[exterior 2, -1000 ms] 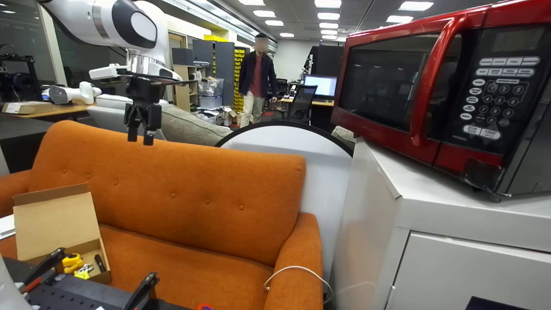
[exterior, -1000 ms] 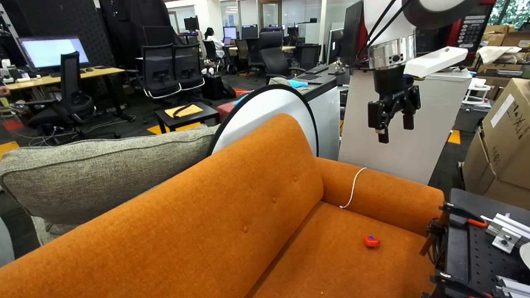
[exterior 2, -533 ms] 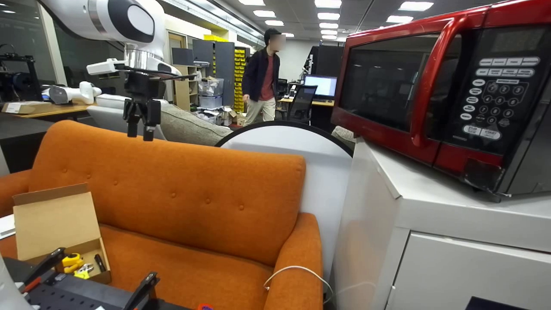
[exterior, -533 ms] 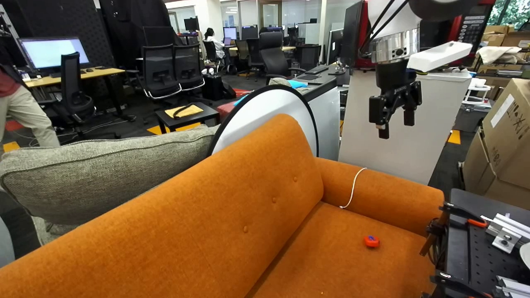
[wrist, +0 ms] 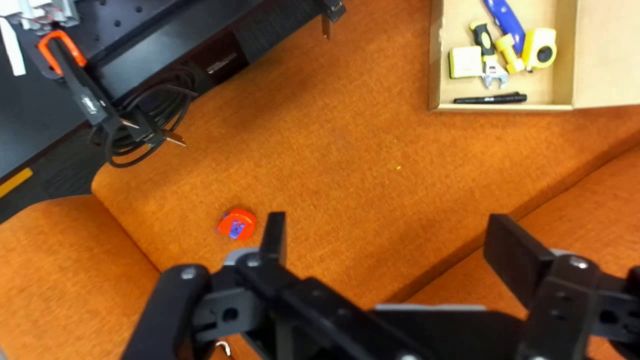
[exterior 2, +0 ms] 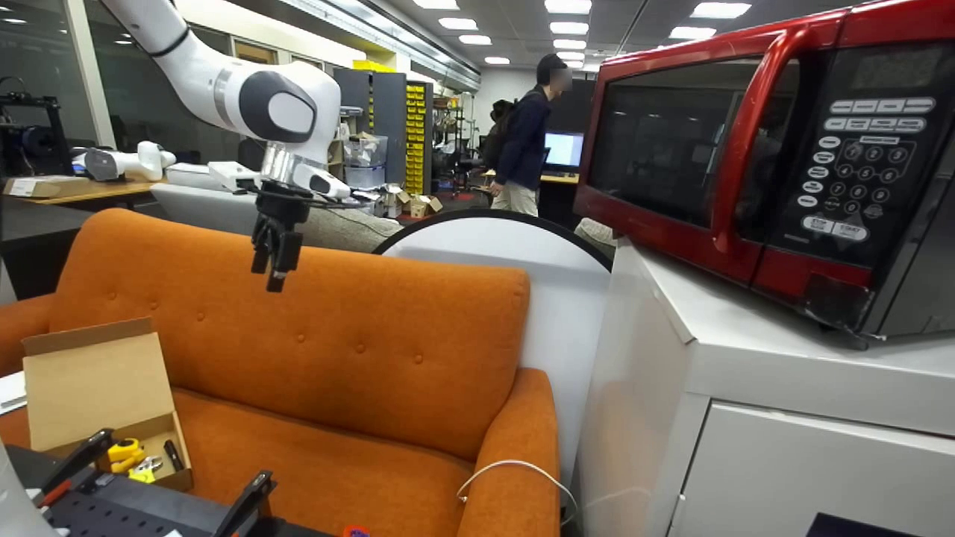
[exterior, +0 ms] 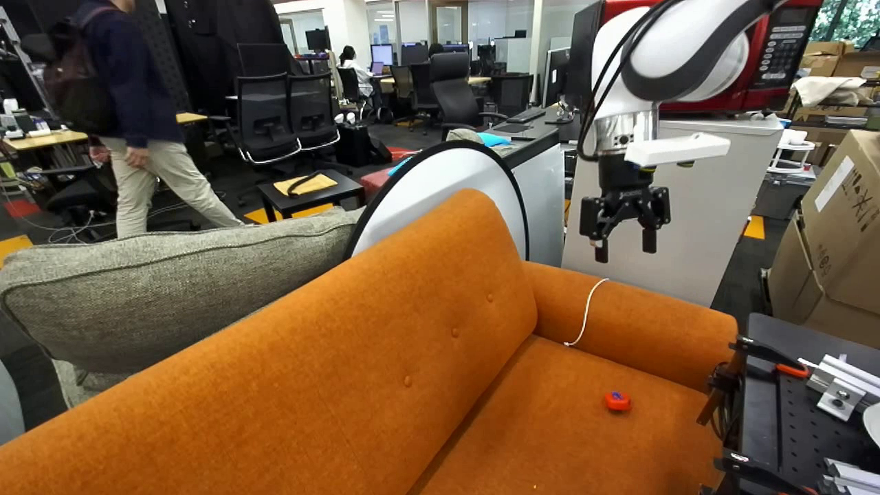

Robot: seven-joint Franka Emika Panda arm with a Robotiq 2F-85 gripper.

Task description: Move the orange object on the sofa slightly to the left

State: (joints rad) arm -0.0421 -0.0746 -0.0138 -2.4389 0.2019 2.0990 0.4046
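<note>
The orange object, a small red-orange lump with a blue-purple mark, rests on the seat of the burnt-orange sofa (exterior: 344, 357) near an armrest. It shows in an exterior view (exterior: 617, 401), at the bottom edge of another exterior view (exterior 2: 357, 532), and in the wrist view (wrist: 237, 224). My gripper (exterior: 625, 251) is open and empty, in the air well above the seat; it also shows in an exterior view (exterior 2: 267, 277). In the wrist view its fingers (wrist: 387, 220) are wide apart, and the orange object lies just left of the left finger, outside the jaws.
A thin white cord (exterior: 586, 313) lies over the armrest. An open cardboard box of tools (wrist: 500, 107) stands on the seat. A black table with clamps (exterior: 790, 405) borders the sofa's front. A red microwave (exterior 2: 671, 149) stands on a white cabinet (exterior 2: 642, 373). A person (exterior: 148, 124) walks behind.
My gripper has come lower, shifting left in an exterior view and right in another. It stays open. The orange object has not moved. The person behind has walked across.
</note>
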